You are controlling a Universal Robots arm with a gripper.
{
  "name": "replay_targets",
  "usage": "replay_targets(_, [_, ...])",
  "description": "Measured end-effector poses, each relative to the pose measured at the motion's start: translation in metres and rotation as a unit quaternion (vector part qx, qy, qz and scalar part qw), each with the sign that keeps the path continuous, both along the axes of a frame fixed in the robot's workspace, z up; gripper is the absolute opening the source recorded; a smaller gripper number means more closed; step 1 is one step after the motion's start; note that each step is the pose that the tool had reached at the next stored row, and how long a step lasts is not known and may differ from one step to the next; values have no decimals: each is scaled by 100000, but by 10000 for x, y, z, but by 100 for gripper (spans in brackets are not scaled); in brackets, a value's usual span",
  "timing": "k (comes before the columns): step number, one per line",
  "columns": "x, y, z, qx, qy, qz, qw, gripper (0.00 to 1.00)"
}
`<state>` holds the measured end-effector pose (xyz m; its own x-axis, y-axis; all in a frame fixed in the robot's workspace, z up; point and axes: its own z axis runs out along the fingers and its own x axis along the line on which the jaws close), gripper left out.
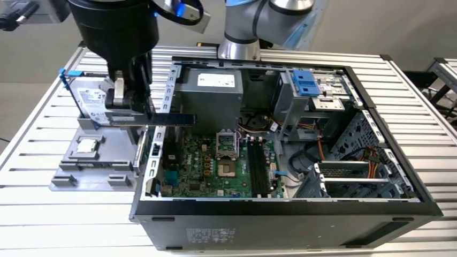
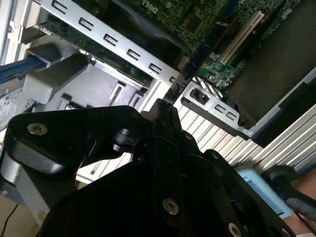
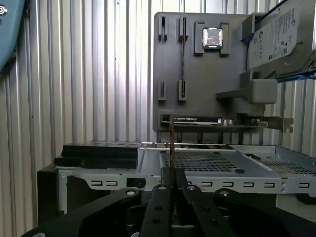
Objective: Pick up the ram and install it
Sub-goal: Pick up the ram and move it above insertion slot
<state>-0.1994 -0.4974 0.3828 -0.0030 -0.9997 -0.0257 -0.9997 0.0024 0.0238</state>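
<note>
The near wall of the open computer case (image 1: 300,225) lies closest in the exterior view. It carries a small printed label (image 1: 214,235) whose text cannot be made out. Inside the case, a green motherboard (image 1: 207,166) is laid flat, with long black memory slots (image 1: 258,167) to its right, all unfilled. At the far side a grey power supply (image 1: 211,99) is seated, marked by a white label (image 1: 216,80), and a blue latch (image 1: 305,83) is fitted on the drive cage to the exterior view's right.

To the exterior view's left of the case, a grey fixture tray (image 1: 71,176) is set on the slatted table (image 1: 43,214). A square processor chip (image 1: 85,145) is held flat in one of its pockets. A silver hard drive (image 1: 91,104) with blue rails and a pale printed label is stood on edge at the tray's far end.

The gripper (image 1: 132,115) is closed tight on the ram (image 1: 175,118). The ram is held level on its long edge above the case's left wall, and its free end reaches toward the power supply. It is well apart from the memory slots and not yet seated. In the first wrist view the ram (image 3: 171,143) is seen edge-on, pinched between the fingers (image 3: 160,197).
</note>
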Motion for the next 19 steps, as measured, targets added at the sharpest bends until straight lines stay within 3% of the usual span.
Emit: replay_targets(19, [837, 0, 0, 0, 115, 1, 100000, 0])
